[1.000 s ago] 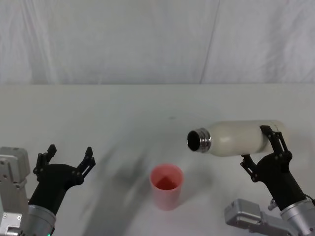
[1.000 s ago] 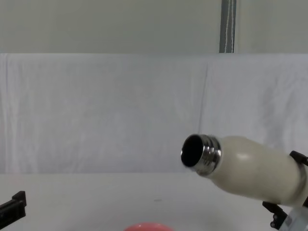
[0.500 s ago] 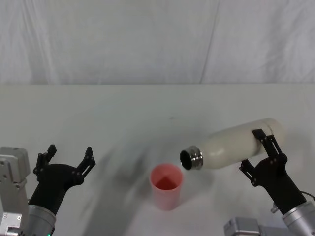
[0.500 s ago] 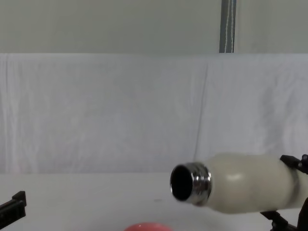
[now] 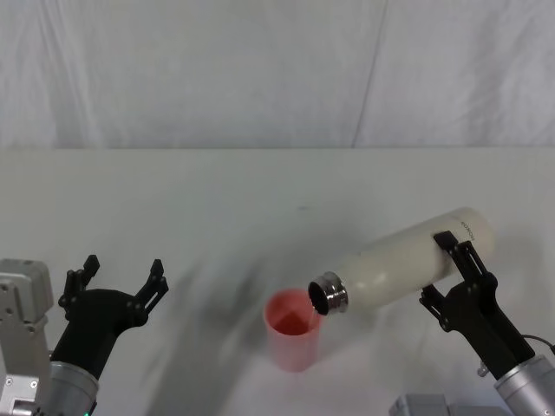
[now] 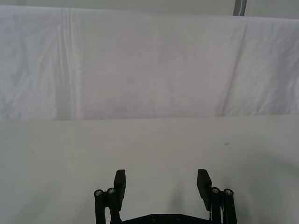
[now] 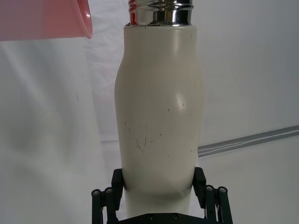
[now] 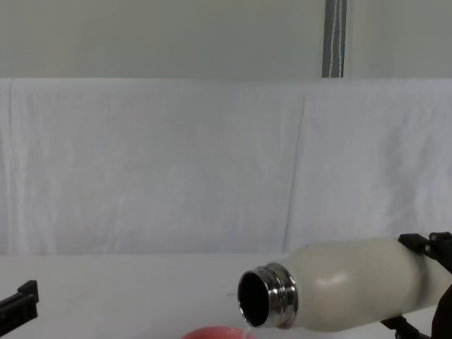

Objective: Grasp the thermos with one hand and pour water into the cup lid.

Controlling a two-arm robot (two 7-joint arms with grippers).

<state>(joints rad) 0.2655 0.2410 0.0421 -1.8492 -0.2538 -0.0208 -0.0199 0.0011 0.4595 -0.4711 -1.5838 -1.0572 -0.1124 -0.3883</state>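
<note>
My right gripper (image 5: 444,274) is shut on the lower body of the cream-white thermos (image 5: 399,263), which it holds above the table. The thermos is tilted with its steel neck (image 5: 327,294) pointing down and left, and the open mouth sits just over the right rim of the pink cup lid (image 5: 293,330). The chest view shows the thermos (image 8: 349,292) mouth right above the cup lid's rim (image 8: 212,332), with a thin trickle below the mouth. In the right wrist view my right gripper (image 7: 159,184) clasps the thermos (image 7: 159,116), and the cup lid (image 7: 44,18) lies left of the neck. My left gripper (image 5: 124,270) hangs open at the front left.
The white table (image 5: 217,199) carries a small dark speck (image 5: 302,208) behind the cup lid. A white cloth backdrop (image 5: 277,69) closes the far side. In the left wrist view my left gripper (image 6: 161,179) is open over bare table (image 6: 149,140).
The thermos has tipped from nearly level to a slight mouth-down tilt. Its neck has swung down and left until it is over the cup lid's rim. The left arm has not moved.
</note>
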